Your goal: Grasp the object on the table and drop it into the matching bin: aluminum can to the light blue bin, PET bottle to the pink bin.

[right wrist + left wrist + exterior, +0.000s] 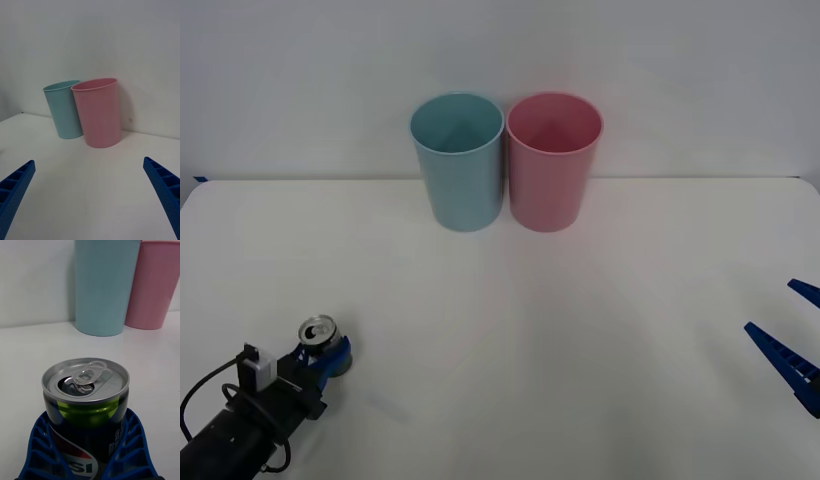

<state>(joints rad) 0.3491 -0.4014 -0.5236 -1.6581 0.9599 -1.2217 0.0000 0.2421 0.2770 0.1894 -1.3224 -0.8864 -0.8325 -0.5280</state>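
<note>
While the left claw [88,461] grips it, the aluminum can [85,397] shows a Pepsi logo.

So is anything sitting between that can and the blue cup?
No. In the front view, bare white table separates the aluminum can, held by the left gripper, from the light blue bin.

can [85,397]: shiny metal top, glossy printed body. bins [100,285]: smooth matt plastic. left gripper [88,450] fingers [41,442]: ribbed plastic.

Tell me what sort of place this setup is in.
Likely a lab test bench for a sorting trial: a plain white table against a bare wall, holding a light blue bin, a pink bin and one aluminum can held by the left gripper.
</note>
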